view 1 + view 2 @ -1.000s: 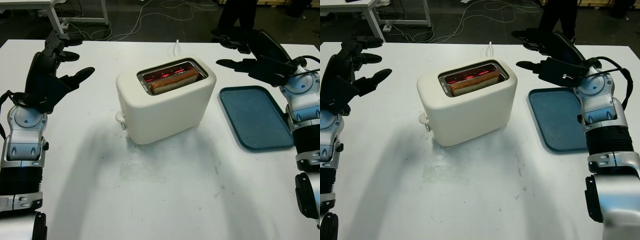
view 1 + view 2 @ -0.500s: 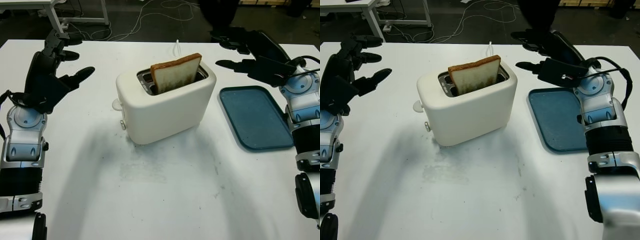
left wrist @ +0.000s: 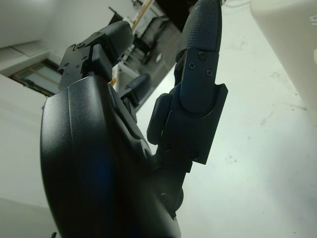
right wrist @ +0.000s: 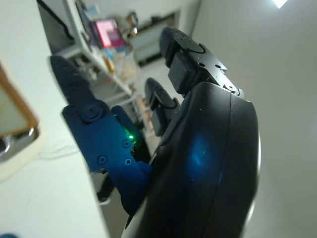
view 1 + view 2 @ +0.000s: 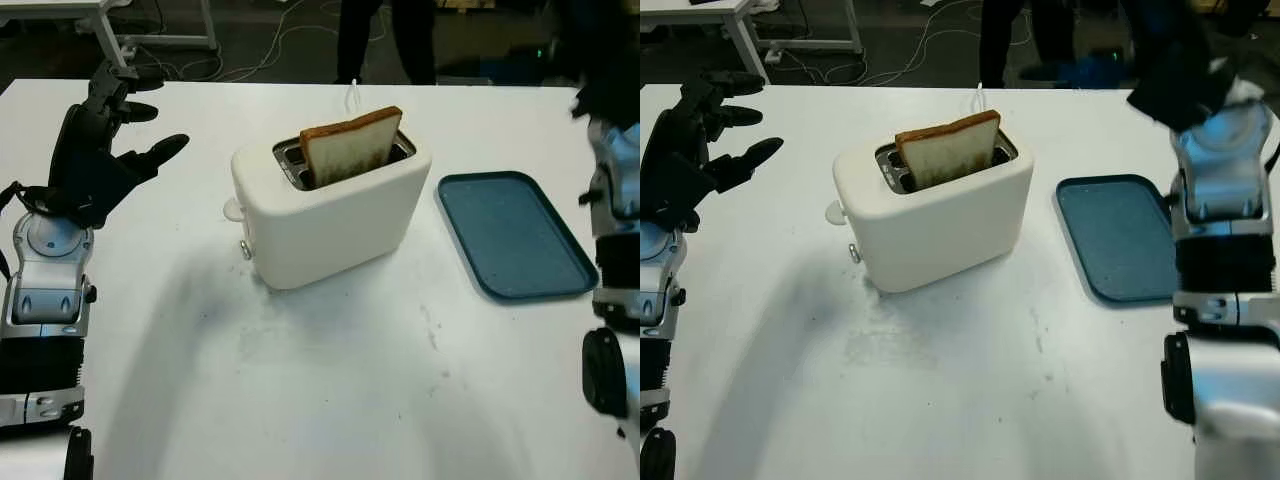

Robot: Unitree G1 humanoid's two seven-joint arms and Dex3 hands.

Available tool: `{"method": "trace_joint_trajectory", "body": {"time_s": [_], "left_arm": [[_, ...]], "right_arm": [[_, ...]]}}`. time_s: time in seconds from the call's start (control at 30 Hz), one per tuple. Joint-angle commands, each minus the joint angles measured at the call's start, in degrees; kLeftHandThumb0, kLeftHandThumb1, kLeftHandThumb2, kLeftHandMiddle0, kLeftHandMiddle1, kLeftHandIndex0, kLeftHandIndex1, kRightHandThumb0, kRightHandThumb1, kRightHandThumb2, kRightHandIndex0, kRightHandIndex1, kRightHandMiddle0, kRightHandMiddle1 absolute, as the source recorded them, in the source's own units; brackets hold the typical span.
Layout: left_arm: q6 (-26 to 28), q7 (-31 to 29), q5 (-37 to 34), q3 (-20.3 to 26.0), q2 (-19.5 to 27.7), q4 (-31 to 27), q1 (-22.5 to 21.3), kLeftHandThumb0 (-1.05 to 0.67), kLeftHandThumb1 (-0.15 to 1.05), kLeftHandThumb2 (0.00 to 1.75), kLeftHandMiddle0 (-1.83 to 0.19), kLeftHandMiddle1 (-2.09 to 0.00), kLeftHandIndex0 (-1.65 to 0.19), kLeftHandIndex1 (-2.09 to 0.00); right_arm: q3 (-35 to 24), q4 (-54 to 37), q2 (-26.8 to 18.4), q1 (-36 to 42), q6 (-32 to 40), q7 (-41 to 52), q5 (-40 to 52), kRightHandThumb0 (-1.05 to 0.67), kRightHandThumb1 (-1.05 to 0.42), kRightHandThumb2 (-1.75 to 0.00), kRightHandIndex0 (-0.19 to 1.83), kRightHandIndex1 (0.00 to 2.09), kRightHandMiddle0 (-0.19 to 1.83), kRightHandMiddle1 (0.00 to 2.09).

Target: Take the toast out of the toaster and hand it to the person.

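Note:
A cream toaster (image 5: 335, 215) stands mid-table with one slice of browned toast (image 5: 352, 147) sticking up out of its slot. My left hand (image 5: 100, 150) hovers open at the table's left side, well apart from the toaster. My right hand (image 5: 1180, 65) is raised high at the far right, above the tray and blurred by motion. In the right wrist view the right hand (image 4: 148, 139) holds nothing, and an edge of the toast (image 4: 12, 111) shows beyond it. The left wrist view has the toaster's corner (image 3: 292, 39) some way off from the left hand.
A blue tray (image 5: 515, 235) lies right of the toaster. The toaster's lever (image 5: 232, 209) juts out on its left end, and a white cord (image 5: 353, 95) runs off the back. A person's legs (image 5: 385, 40) stand behind the table's far edge.
The toast popped up out of the toaster a second ago. My right hand has swung up. The left hand has not moved.

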Motion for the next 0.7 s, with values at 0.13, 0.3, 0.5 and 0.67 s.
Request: {"method": "trace_joint_trajectory", "body": {"time_s": [0.13,0.3,0.5,0.67], "left_arm": [[-0.34,0.68,-0.1,0.32,-0.49,-0.64,0.9,-0.74,0.92,0.11,0.0,-1.11,0.0,-0.97],[0.36,0.52,-0.14,0.49,-0.26,-1.28,1.11,-0.73,0.92,0.11,0.0,-1.1,0.0,-0.97],[0.41,0.78,-0.02,0.32,-0.63,-1.61,1.04,-0.71,0.92,0.1,0.0,-1.09,0.0,-0.95],[0.07,1.15,0.69,0.23,-0.39,-1.72,1.22,-0.71,0.92,0.11,0.0,-1.08,0.0,-0.94]], "right_arm": [[7.77,2.82,1.74,-3.85,-3.34,2.77,-6.99,-0.81,-0.4,-0.01,0.13,1.36,0.23,1.1],[12.14,8.29,3.67,-4.94,-6.96,2.63,-11.97,-0.89,-0.43,-0.01,0.09,1.34,0.23,1.07],[14.66,14.16,4.87,-5.59,-10.55,4.14,-13.86,-0.87,-0.56,-0.01,0.16,0.99,0.35,0.64],[16.41,17.43,5.29,-5.59,-14.45,2.86,-17.02,-0.81,-0.59,-0.01,0.18,0.96,0.36,0.56]]}}
